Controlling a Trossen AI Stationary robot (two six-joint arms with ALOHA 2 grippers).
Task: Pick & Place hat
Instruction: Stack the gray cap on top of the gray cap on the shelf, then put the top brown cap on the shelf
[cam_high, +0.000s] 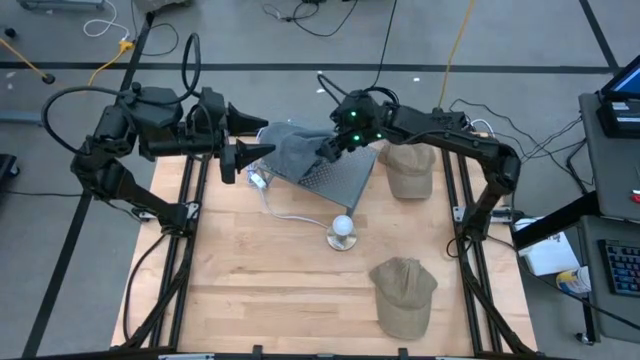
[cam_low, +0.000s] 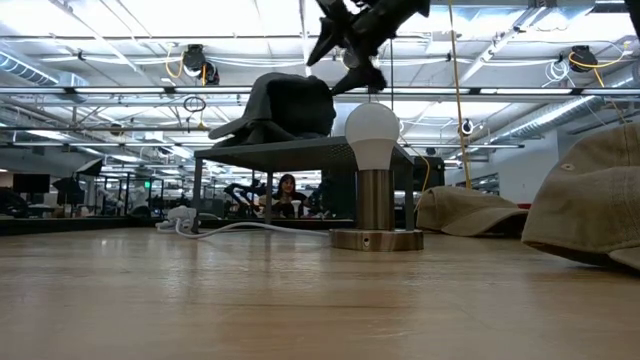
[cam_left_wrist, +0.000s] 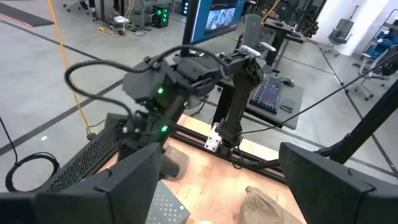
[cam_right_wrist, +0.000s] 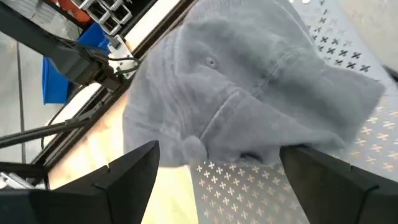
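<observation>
- Grey hat (cam_high: 292, 150) is lying on the perforated metal stand (cam_high: 335, 178) at the far middle of the table (cam_high: 260, 290), crown toward the stand's left far side, its brim overhanging the left edge.
- Right gripper (cam_high: 328, 152) is hovering just over the hat's right side, fingers spread and holding nothing.
- Left gripper (cam_high: 262, 140) is waiting just left of the stand, fingers parted, empty.
- Bulb lamp (cam_high: 342, 232) is standing just off the stand's near edge; a white cable (cam_high: 285, 212) is trailing near it.
- One tan hat (cam_high: 409, 168) is resting right of the stand, another tan hat (cam_high: 404, 294) near the table's near right edge.
- Bare wood is showing across the near left.
</observation>
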